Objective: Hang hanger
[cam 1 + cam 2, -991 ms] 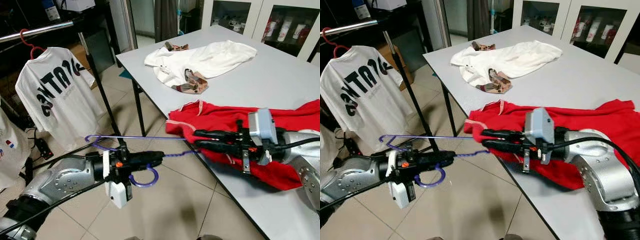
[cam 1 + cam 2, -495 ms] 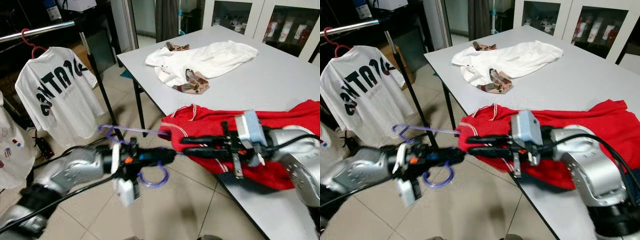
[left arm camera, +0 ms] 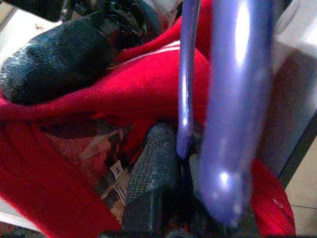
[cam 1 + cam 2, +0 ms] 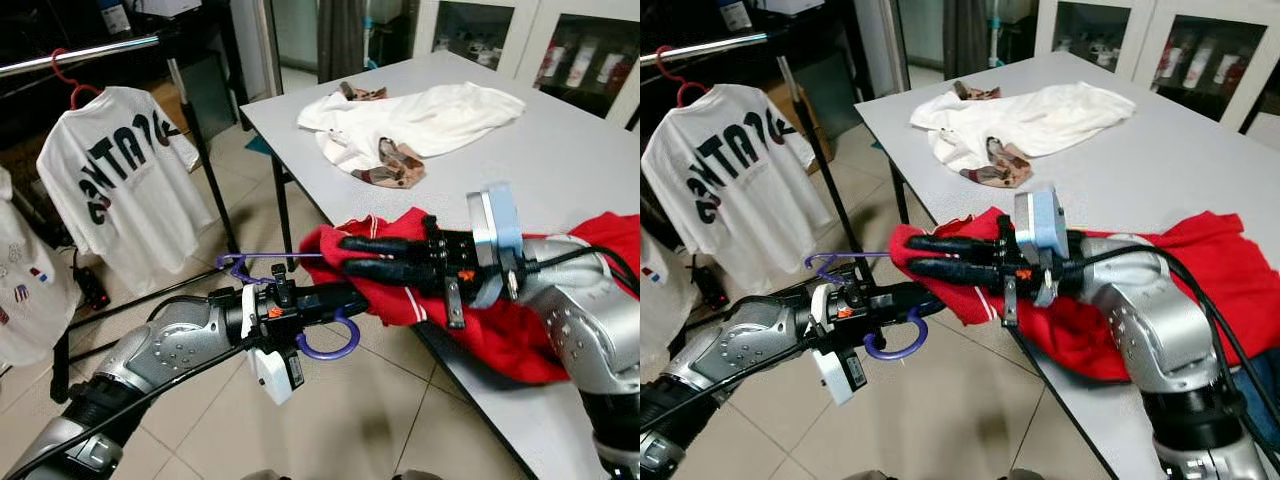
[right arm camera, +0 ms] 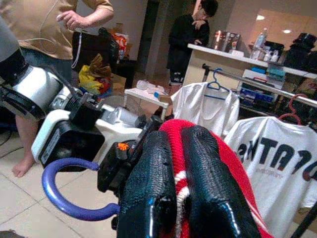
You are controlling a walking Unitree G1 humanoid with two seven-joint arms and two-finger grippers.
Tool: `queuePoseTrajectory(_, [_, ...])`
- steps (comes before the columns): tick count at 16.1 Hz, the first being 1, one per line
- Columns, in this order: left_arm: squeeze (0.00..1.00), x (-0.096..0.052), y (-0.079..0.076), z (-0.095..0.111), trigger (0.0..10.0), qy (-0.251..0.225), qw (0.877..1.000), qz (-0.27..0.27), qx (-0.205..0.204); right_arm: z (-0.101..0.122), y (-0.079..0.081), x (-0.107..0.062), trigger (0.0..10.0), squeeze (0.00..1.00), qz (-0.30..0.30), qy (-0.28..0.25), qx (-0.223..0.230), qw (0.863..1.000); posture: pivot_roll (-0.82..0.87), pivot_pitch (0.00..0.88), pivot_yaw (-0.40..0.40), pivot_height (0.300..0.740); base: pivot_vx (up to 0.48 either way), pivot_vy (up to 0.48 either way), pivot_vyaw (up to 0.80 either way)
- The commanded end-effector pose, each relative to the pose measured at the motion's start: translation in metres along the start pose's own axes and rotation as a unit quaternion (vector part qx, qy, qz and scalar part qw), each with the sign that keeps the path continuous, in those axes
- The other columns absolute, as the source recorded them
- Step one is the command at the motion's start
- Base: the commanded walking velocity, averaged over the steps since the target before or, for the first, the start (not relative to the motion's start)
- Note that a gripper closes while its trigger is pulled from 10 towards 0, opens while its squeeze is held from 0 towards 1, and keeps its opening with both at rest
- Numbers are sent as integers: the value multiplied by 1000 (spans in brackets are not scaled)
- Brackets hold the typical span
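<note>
- Both grippers meet off the table edge: left gripper [image 4: 335, 298] clamps purple hanger [image 4: 330, 345], right gripper [image 4: 345, 257] pinches red shirt [image 4: 480, 315] collar.
- Shirt collar drawn over to the hanger since a second ago; seemingly partly threaded, rack hanging remains.

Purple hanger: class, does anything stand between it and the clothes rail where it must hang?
Nothing solid blocks the way. The purple hanger in the left gripper is caught up with the red shirt held by the right gripper; open floor lies between it and the rail.

table edge [image 4: 470, 385] beside hands, rack pole [image 4: 205, 165] ahead
</note>
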State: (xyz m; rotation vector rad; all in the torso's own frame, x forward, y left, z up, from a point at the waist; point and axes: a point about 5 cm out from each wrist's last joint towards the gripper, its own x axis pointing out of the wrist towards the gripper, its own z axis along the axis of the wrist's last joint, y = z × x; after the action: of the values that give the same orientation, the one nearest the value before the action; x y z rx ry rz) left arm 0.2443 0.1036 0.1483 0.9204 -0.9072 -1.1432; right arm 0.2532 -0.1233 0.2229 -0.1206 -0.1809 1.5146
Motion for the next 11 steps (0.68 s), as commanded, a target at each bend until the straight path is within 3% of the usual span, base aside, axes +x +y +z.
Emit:
queuePoseTrajectory(1, [0,2,2,0,10000,-9,1000,-21,16,8,0,3,0,0,27,-9,-4,1000,-72,0,63,736,0,0,0])
queuePoseTrajectory(6, [0,10,-4,7,10000,-38,998,-44,18,-13,4,-1,0,0,57,50,21,997,-68,0,62,736,0,0,0])
queuePoseTrajectory(11, [0,22,-6,6,10000,-52,997,-47,12,-18,5,12,0,0,58,68,1,996,-75,0,78,736,0,0,0])
